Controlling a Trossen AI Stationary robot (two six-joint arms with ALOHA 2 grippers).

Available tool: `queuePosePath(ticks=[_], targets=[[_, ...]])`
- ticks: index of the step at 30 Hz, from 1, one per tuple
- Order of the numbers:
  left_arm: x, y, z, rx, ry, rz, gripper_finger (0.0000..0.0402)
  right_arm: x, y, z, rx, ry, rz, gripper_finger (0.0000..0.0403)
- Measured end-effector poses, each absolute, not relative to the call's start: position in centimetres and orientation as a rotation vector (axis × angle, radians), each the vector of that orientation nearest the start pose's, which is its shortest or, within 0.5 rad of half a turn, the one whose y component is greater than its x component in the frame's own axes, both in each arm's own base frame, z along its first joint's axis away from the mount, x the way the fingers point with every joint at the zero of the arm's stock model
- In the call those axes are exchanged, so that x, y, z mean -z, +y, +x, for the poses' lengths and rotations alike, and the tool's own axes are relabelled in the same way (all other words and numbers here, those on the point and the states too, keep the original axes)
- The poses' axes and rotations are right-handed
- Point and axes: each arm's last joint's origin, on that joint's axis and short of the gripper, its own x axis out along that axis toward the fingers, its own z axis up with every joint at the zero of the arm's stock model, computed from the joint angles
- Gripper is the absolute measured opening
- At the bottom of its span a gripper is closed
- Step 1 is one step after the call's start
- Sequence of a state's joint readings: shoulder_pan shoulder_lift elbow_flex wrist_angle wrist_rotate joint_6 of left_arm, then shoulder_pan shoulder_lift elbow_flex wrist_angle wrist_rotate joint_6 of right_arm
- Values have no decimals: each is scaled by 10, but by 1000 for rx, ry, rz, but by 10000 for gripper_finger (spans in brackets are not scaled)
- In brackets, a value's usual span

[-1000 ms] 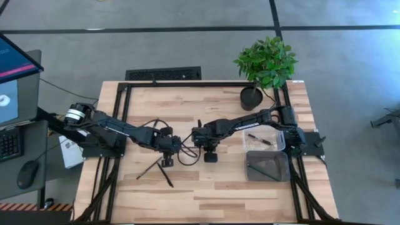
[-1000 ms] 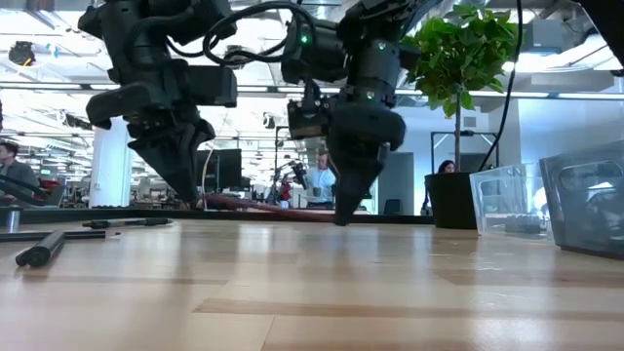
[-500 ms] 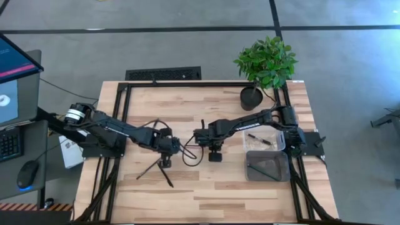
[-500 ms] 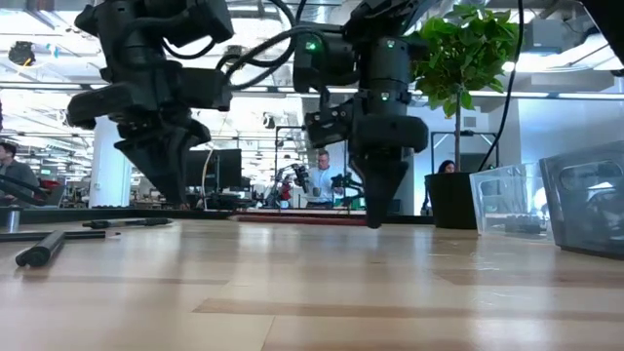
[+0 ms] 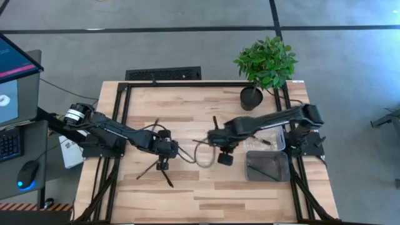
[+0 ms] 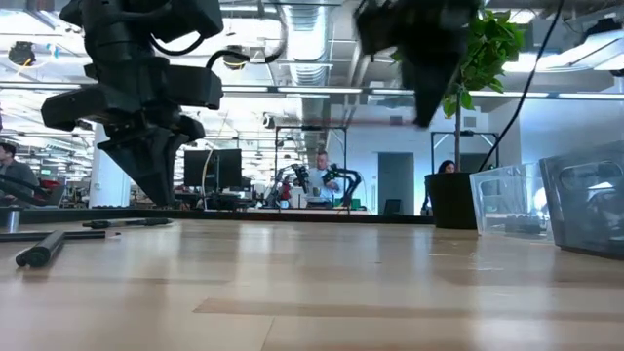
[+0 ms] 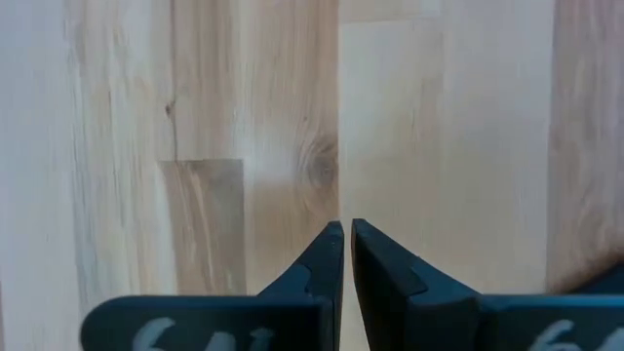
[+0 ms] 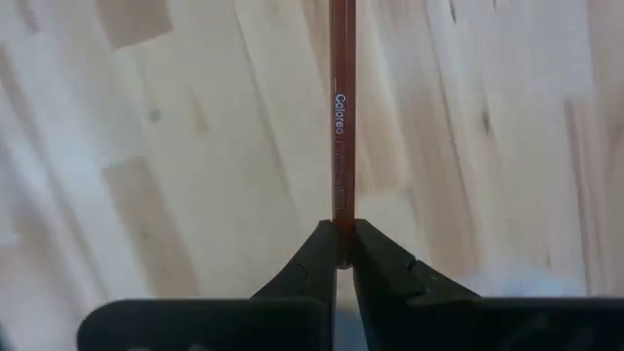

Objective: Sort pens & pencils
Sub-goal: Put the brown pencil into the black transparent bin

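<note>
Between the right gripper's (image 8: 337, 255) jaws sits one reddish-brown pencil (image 8: 340, 117), pinched near its end, the shaft running straight out ahead with pale lettering along it; only the right wrist view shows this grip plainly. From above, that gripper (image 5: 220, 148) is near mid-surface, just left of two clear bins: the nearer-to-plant bin (image 5: 279, 138) holds at least one dark stick (image 5: 256, 137), the darker bin (image 5: 267, 166) in front of it holds something thin, count unclear. Left gripper (image 7: 343, 255): jaws pressed together, holding nothing, bare wood (image 7: 195, 136) beyond them. High view puts it (image 5: 163, 165) over a crossed pair of dark pens (image 5: 150, 169) on the surface. Low view adds what the others miss: three sticks lying flat at the far left, one thick-tipped (image 6: 39, 250), one slim (image 6: 127, 223), one more between them (image 6: 68, 235). Potted plant (image 5: 265, 61) at the far right corner.
</note>
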State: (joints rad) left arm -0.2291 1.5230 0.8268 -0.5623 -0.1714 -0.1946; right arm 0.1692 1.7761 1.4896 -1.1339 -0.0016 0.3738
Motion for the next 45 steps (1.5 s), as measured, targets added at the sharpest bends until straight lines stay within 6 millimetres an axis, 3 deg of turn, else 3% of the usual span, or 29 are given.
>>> queuePosePath(ticks=[4,9,21,27,33,45], targets=[[-165,-55,258,-67,1225,87,16,-277,80,306,221,1426,235,47],[-166,-55,261,-52,1190,95,16,-282,110,261,364,1436,339,47],[-167,-39,269,-91,1149,71,16,-249,189,159,611,1433,508,47],[-168,-27,270,-129,1148,46,16,-228,207,118,689,1417,510,47],[-168,-20,271,-145,1150,26,16,-212,202,104,715,1455,414,47],[-167,-19,270,-148,1161,25,16,-205,195,107,588,1577,253,47]])
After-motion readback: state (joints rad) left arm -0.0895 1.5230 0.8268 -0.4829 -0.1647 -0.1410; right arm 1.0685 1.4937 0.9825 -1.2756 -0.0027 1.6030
